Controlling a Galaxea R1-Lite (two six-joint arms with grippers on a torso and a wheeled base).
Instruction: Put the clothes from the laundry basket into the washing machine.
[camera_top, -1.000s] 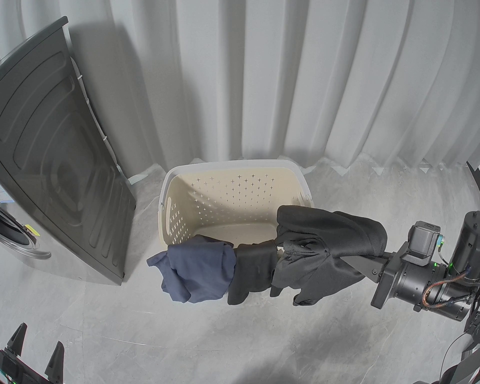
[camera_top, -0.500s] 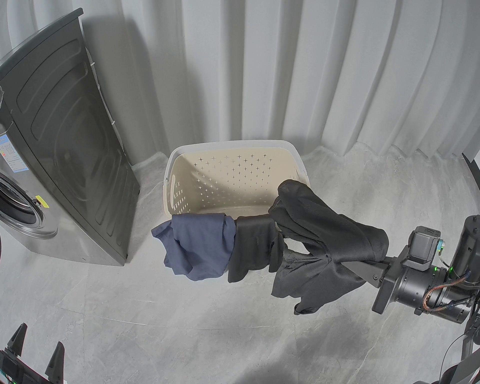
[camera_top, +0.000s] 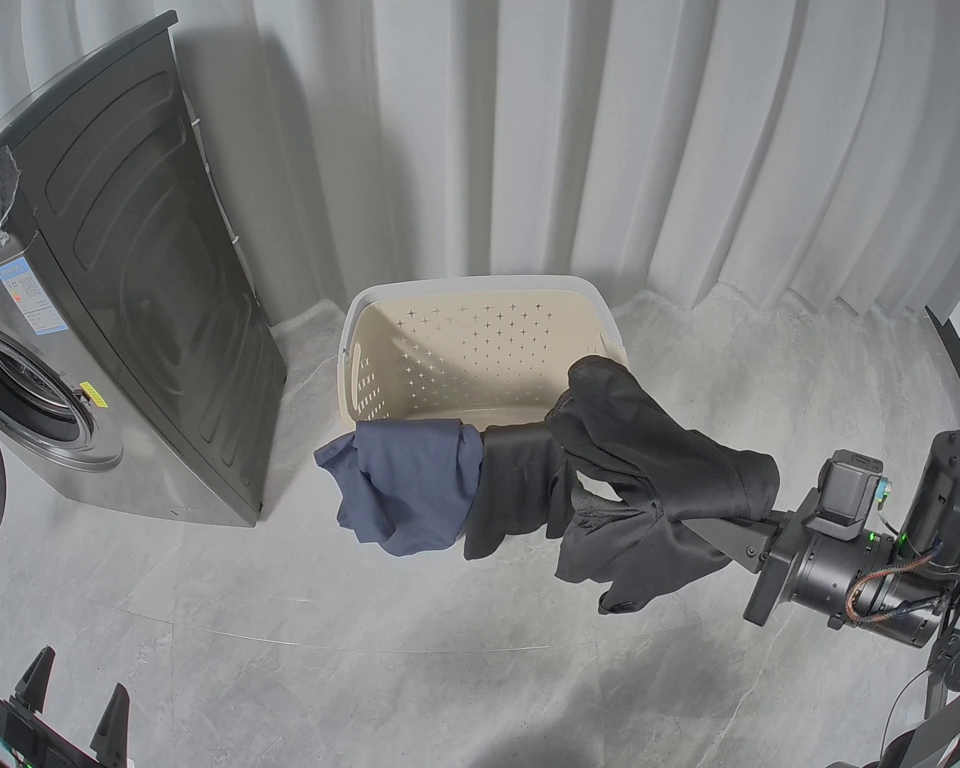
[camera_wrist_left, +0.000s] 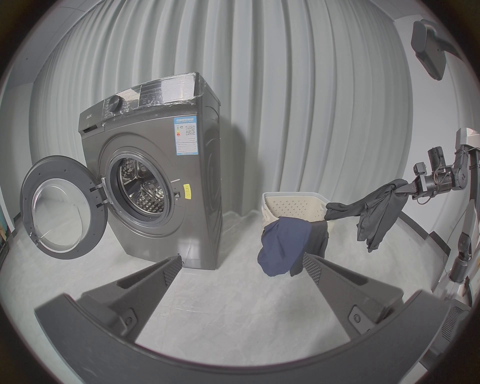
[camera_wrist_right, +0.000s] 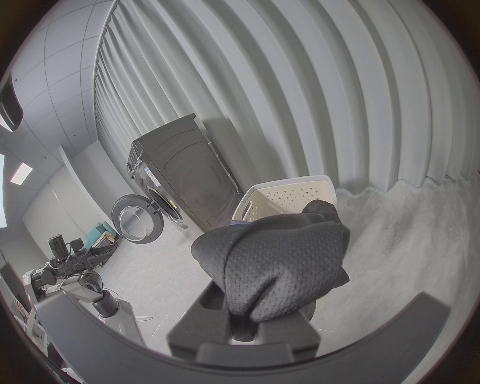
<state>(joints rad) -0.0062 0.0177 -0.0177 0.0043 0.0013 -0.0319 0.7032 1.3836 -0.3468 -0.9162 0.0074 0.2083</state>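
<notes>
My right gripper (camera_top: 735, 530) is shut on a dark grey garment (camera_top: 650, 480), held above the floor to the right of the cream laundry basket (camera_top: 470, 340); one end of the garment still trails over the basket's front rim. A navy garment (camera_top: 405, 485) hangs over that front rim at its left. The grey washing machine (camera_top: 110, 300) stands at the left, its round door (camera_wrist_left: 60, 207) swung open and the drum (camera_wrist_left: 140, 185) exposed. My left gripper (camera_wrist_left: 240, 272) is open, low at the front left, far from the basket. The right wrist view has the dark garment (camera_wrist_right: 280, 265) bunched between the fingers.
White curtains (camera_top: 600, 140) hang right behind the basket and machine. Grey floor (camera_top: 400, 660) lies open between me, the basket and the machine. The open machine door juts out toward the room on the machine's front side.
The head camera has shifted, so the machine and basket sit further right and up. The dark garment is drawn a little farther from the basket at the same height.
</notes>
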